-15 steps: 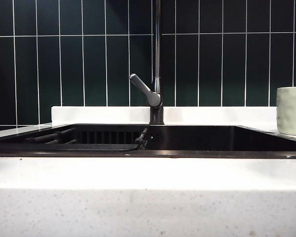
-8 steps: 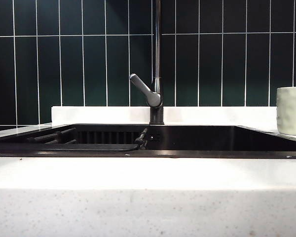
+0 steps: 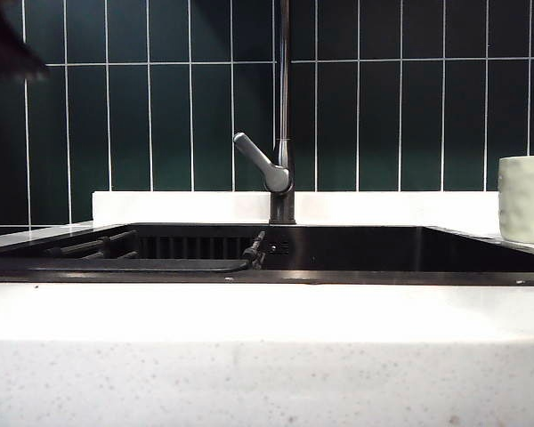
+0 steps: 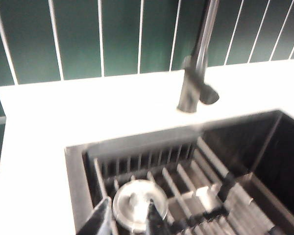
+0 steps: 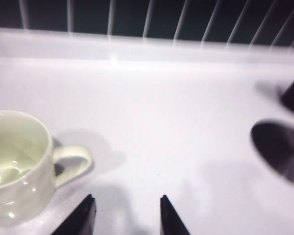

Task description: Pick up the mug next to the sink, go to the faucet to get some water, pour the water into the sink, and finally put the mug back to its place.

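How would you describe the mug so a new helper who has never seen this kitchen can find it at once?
Start at the large black rectangular sink set in the white speckled countertop, with the tall dark-metal faucet behind it. On the counter to the sink's right stands the pale cream ceramic mug, upright, with its side handle. It is the only light rounded vessel there, with a dimpled surface.

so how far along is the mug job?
Nothing done yet. Mug stands upright on the counter, ungripped. Right gripper is open and empty beside its handle; left gripper is open above the sink. Pickup, filling at the faucet, pouring and return all remain.
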